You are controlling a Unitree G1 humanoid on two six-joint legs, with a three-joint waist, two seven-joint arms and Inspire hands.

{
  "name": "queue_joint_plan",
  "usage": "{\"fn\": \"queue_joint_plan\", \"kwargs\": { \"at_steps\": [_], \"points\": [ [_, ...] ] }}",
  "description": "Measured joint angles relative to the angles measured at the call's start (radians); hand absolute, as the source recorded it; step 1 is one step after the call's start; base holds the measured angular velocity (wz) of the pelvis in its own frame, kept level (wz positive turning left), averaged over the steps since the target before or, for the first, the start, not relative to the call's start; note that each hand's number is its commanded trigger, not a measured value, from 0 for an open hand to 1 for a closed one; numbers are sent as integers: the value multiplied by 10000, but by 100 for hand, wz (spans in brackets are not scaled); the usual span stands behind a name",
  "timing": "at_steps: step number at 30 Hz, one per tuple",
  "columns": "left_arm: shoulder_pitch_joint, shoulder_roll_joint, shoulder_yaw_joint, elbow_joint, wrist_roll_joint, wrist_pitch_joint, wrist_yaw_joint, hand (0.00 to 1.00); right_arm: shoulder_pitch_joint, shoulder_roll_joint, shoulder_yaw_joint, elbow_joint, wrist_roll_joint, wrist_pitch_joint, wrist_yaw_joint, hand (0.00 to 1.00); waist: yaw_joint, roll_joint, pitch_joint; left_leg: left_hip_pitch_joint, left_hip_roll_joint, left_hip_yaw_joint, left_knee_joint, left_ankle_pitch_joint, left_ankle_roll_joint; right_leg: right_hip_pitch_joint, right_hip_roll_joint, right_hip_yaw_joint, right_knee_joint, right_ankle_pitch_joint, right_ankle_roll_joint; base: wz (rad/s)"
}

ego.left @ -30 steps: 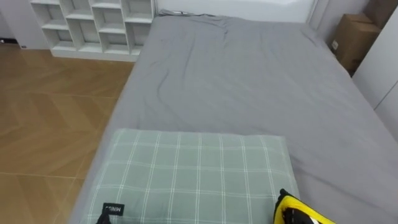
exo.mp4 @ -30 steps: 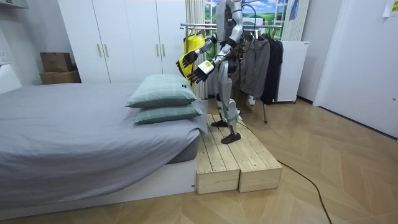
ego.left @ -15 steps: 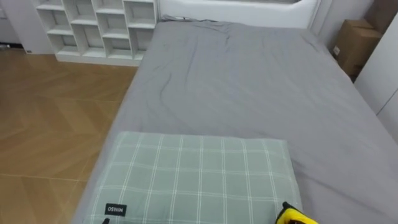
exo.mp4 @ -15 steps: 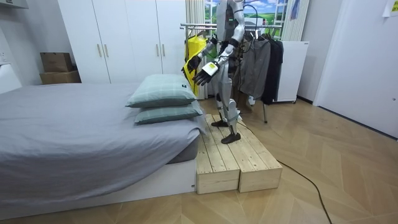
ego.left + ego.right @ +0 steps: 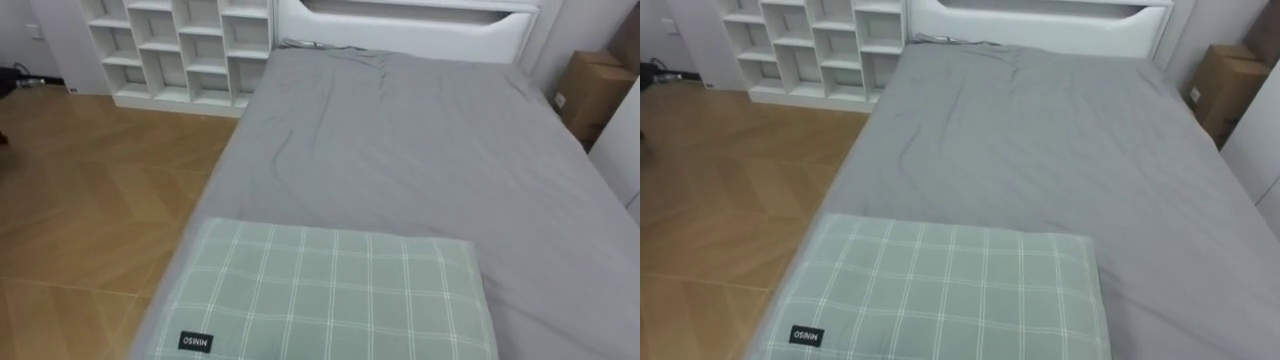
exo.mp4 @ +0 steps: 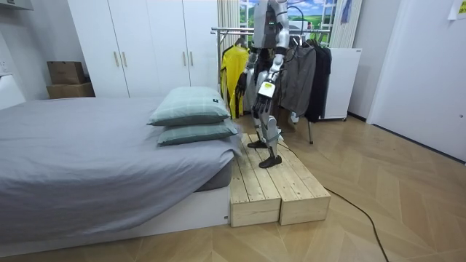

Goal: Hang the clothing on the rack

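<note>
Left hand [image 6: 261,93] hangs lowered in front of the clothes rack [image 6: 226,30]; it is open. Just beside it, the yellow garment [image 6: 233,69] hangs on the rack's end toward the room view's left, with dark clothes [image 6: 309,76] at the other end. The robot stands on a wooden platform [image 6: 280,189] before the rack, facing the bed [image 5: 420,150] and its checked green pillow [image 5: 330,290].
</note>
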Motion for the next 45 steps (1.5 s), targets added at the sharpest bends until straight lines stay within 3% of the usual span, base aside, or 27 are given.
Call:
{"fn": "queue_joint_plan", "kwargs": {
  "at_steps": [7, 13, 20, 39, 45],
  "points": [
    [272, -71, 860, 749, 12, 682, -869, 0, 91, 108, -874, 314, 10, 108, 190, 0, 78, 102, -25, 118, 1, -14, -28, -5, -4, 137, 4, 15, -5, 0, 0, 0],
    [500, -376, 1680, 825, 9, 1139, -1348, 0, 153, 113, -1195, 336, 0, 241, 304, 0, 95, 186, -65, 138, -1, -19, 23, -3, -2, 170, 4, 107, -2, 0, 0, 0],
    [309, -409, 1683, 799, 10, 1429, -1827, 0, 75, 113, -1205, 370, -14, 339, 309, 0, 61, 79, 3, 170, 0, -34, 26, -7, -3, 244, 0, 80, -2, -1, 0, 0],
    [238, -426, 1679, 797, 198, 2018, -2618, 0, -58, 122, -1588, 479, -12, 989, 531, 0, 34, 122, -43, 104, -4, -140, 31, -7, -2, 243, 2, -31, 7, -1, 0, 1],
    [145, -427, 1679, 799, 233, 2054, -2636, 0, -54, 121, -1605, 470, -14, 1066, 526, 0, 35, 160, -48, 103, -5, -139, 28, -7, -2, 244, 2, -27, 7, -1, 0, 0]
  ]
}}
